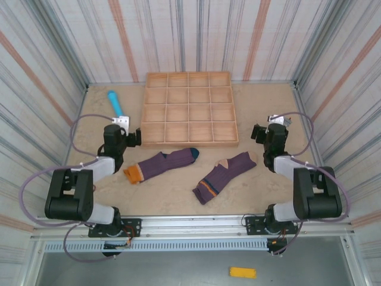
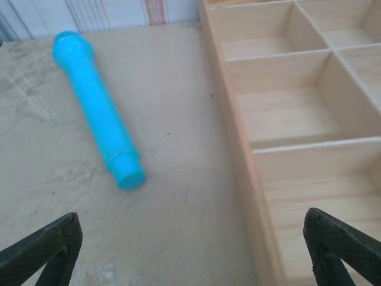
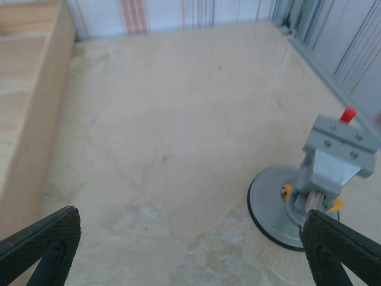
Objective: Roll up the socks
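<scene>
Two purple striped socks lie flat on the table in the top view. The left sock [image 1: 161, 165] has an orange cuff and a teal toe. The right sock [image 1: 225, 176] lies slanted, with orange and teal bands near its lower end. My left gripper [image 1: 134, 137] hangs open behind the left sock, beside the tray's front left corner; nothing sits between its fingers [image 2: 190, 238]. My right gripper [image 1: 257, 132] stands open behind the right sock, over bare table [image 3: 190, 238]. Neither gripper touches a sock.
A wooden tray [image 1: 190, 143] with several compartments stands at the back middle; its wall [image 2: 238, 137] runs along the left gripper's right side and shows at the far left [image 3: 36, 107]. A light blue cylinder [image 1: 115, 102] [image 2: 98, 113] lies back left. A grey stand [image 3: 309, 190] sits right.
</scene>
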`<state>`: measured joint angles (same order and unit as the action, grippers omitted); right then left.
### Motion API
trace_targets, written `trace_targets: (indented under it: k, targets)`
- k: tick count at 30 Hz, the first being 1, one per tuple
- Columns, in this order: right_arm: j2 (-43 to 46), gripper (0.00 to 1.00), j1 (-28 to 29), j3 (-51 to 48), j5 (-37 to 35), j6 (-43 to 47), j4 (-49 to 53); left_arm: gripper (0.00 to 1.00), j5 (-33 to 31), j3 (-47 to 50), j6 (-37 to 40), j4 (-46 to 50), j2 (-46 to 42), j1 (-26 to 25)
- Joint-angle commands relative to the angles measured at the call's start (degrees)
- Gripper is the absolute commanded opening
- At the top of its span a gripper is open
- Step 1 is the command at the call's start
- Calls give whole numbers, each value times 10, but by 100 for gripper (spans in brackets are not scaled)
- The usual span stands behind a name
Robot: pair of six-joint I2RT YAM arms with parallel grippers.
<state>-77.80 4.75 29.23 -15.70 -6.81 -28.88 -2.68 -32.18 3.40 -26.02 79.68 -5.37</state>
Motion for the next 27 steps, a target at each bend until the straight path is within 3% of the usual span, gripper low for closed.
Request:
trace_targets:
  k: [1,3,6,9,14,17,20,27]
  targets:
    - [62,99,46,34,-99,1,165,98,-25,-73,-7,194,-48,-24]
    - [100,99,66,62,-95,-40,261,97,-82,-113,-19,282,-72,-52]
    - [149,99,73,97,-49,-131,384,95,-101,-182,-58,429,-101,-76]
    - [183,99,73,135,-7,-211,510,95,-64,-230,-102,544,-124,-93]
    - [179,99,72,173,101,-274,637,95,-23,-259,-153,649,-154,-153]
    - [166,99,92,184,138,-307,692,86,32,-279,-185,704,-147,-185]
    - [165,99,147,188,145,-313,722,75,54,-295,-210,746,-129,-223]
    - [207,99,316,183,34,-300,748,75,126,-307,-296,769,-111,-283]
